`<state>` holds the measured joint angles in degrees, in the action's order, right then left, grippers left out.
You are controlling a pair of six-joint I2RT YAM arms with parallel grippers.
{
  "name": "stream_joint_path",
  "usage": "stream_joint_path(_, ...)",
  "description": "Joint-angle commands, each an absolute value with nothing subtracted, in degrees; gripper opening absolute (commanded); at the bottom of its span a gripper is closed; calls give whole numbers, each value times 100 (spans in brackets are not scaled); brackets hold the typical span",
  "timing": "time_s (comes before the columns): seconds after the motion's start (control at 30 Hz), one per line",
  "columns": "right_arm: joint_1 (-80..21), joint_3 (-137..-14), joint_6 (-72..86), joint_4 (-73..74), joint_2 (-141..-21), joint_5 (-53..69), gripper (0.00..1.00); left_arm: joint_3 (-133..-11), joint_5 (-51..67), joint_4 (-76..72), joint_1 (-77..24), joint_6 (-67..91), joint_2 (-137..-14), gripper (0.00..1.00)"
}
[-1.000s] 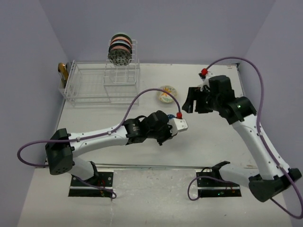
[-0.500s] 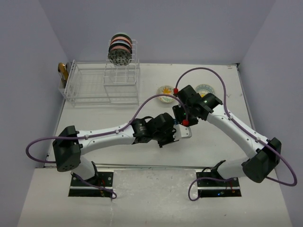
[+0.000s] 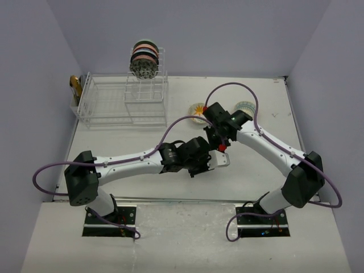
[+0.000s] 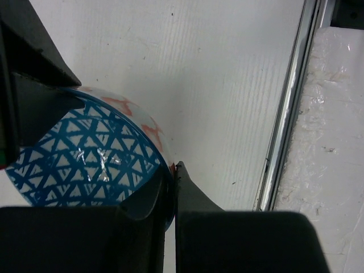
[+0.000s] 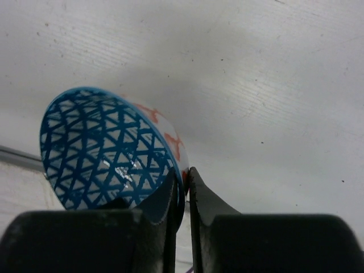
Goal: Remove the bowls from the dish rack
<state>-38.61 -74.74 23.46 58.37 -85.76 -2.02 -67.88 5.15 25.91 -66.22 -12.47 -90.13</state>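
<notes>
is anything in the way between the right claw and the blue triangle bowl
Nothing visible: the right claw straddles the rim of the blue-and-white triangle-patterned bowl, which the left claw grips too.

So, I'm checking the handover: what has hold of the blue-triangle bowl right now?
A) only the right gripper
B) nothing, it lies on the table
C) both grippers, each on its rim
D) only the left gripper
C: the left wrist view shows the left gripper pinching the rim of the blue-triangle bowl, and the right wrist view shows the right gripper pinching it as well.
</notes>
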Motion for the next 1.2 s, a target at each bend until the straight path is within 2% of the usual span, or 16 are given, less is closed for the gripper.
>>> stream_joint_path(0.0, -3894, -7541, 2513, 5687, -8710, -272, 4, -6891, 150, 2118, -6680, -1362, -8947, 0)
stream_joint_path(0.03, -3902, -7558, 2531, 5687, -8693, -299, 0, -6891, 89, 2109, -6680, -1362, -8956, 0)
stream_joint_path(0.13, -3894, -7664, 2619, 5617, -8543, -386, 0, -6882, -280, 2057, -6680, -1292, -8991, 0)
stream_joint_path(0.2, -3894, -7760, 2689, 5546, -8421, -387, 0, -6873, -588, 1969, -6680, -1213, -9026, 21)
stream_joint_path(0.23, -3902, -7778, 2716, 5511, -8289, -387, 0, -6873, -658, 1943, -6680, -1161, -9035, 26)
stream_joint_path(0.37, -3885, -7796, 2786, 5187, -7937, -334, 0, -6829, -878, 1846, -6680, -1099, -9061, 57)
stream_joint_path(0.47, -3885, -7761, 2804, 5037, -7770, -246, 0, -6794, -923, 1785, -6680, -1081, -9053, 68)
stream_joint_path(0.73, -3639, -7726, 2786, 4966, -7717, -246, 0, -6504, -1046, 1390, -6680, -993, -8763, 78)
stream_joint_path(0.8, -3481, -7699, 2777, 4861, -7682, -141, 0, -6373, -985, 1301, -6671, -967, -8623, 84)
stream_joint_path(1.07, -2858, -7673, 2874, 4500, -7699, 132, 0, -6082, -519, 1002, -6680, -809, -8271, 89)
stream_joint_path(1.17, -2594, -7568, 2900, 4299, -7734, 167, 0, -6038, -475, 984, -6680, -703, -8148, 99)
